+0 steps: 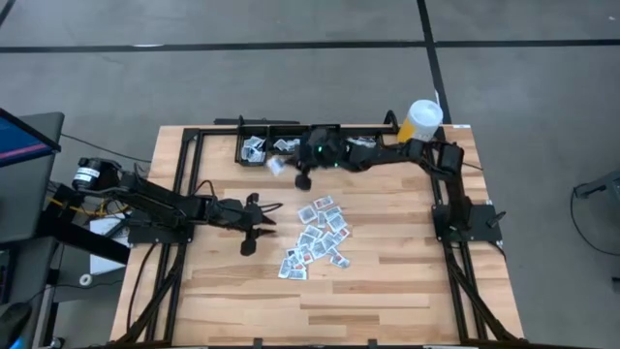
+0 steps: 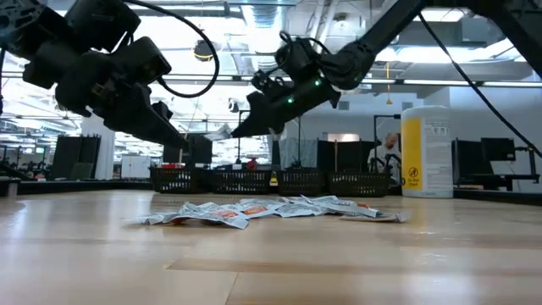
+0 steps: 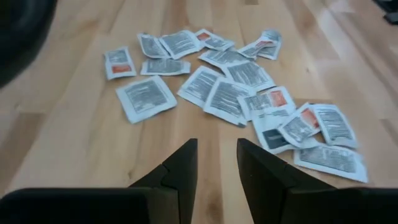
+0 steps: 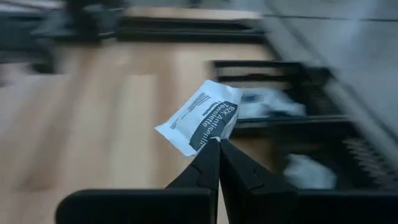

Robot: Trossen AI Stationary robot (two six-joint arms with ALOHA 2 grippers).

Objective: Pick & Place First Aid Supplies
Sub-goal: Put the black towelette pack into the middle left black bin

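Packet [image 4: 200, 117] pinched in right claw [image 4: 217, 144] tips, above table.

Blurred beyond reading in the right wrist view: black tray [image 4: 292, 112] and the packets [image 4: 267, 102] inside.

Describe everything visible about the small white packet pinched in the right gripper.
The small flat white packet, oblong with a dark printed panel and lettering, looks like thin crinkled foil or paper. One corner is pinched between the shut dark fingers of the right gripper; the rest sticks out tilted, touching nothing else. It hangs in the air beside the black mesh tray at the table's far edge, which already holds a few packets.
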